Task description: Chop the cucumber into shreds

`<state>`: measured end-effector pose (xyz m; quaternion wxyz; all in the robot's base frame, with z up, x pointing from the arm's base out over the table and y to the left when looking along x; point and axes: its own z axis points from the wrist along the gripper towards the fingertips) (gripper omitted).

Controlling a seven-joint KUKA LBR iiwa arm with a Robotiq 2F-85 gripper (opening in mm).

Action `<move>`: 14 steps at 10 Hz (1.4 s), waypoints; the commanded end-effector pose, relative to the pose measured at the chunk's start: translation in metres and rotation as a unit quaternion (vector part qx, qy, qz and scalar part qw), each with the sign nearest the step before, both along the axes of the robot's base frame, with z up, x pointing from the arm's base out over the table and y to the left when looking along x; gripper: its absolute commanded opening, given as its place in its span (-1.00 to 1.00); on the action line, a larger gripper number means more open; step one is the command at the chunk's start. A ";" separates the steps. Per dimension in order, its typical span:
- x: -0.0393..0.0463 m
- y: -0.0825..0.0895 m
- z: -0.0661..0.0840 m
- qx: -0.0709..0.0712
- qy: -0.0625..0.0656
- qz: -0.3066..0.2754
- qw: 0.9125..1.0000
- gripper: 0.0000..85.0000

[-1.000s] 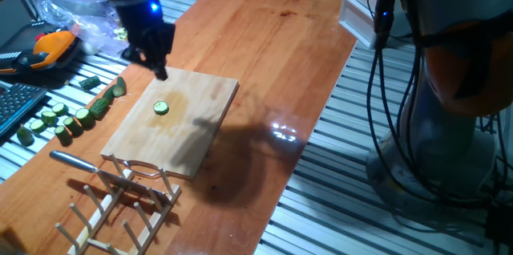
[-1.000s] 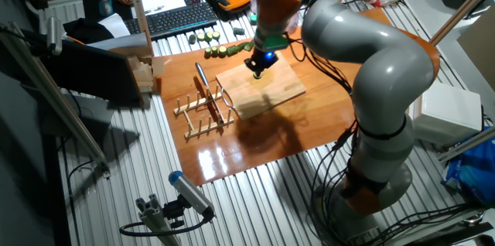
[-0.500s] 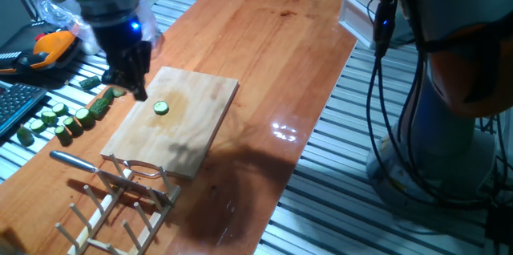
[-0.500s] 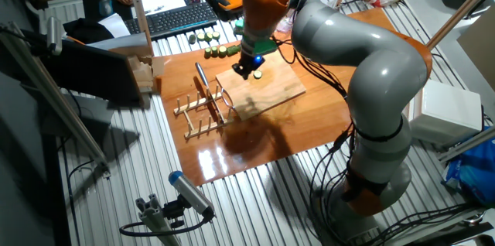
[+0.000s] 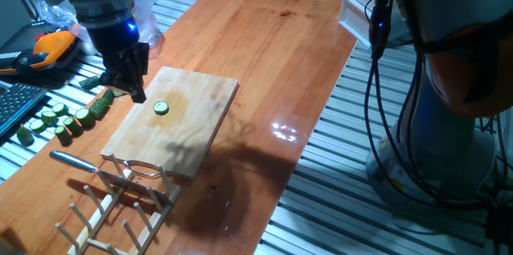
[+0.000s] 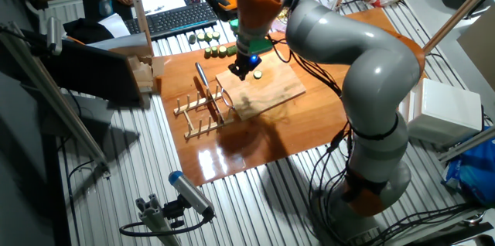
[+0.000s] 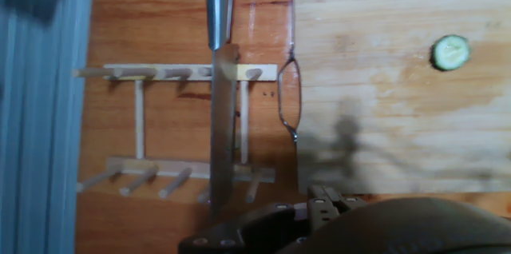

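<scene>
One fixed view: black gripper (image 5: 132, 87) has shifted off the pale wooden chopping board (image 5: 200, 119) to its edge nearest the dark green cucumber chunks (image 5: 60, 120); jaw state cannot be told.
Other fixed view: round green cucumber slice (image 6: 257, 75) lies uncut on the board; shredding not begun.
Hand view: steel knife (image 7: 221, 86) rests across the wooden peg rack (image 7: 172, 130) beside the board; a tool pickup seems likely.

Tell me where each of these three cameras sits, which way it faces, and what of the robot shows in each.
One fixed view: raised at the table's near corner by the wooden peg rack, looking across the pale wooden cutting board; shows the black pincer and the arm's grey base.
The other fixed view: high, from the same side, farther back, looking down on the whole orange-and-grey arm.
Hand view: on the hand, looking straight down at the rack and steel knife; only a dark edge of the hand shows.
All share the round green cucumber slice on the board.
</scene>
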<state>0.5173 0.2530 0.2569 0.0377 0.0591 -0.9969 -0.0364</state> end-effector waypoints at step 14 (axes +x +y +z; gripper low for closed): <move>0.0101 0.085 -0.084 -0.039 -0.054 -0.118 0.991 -0.20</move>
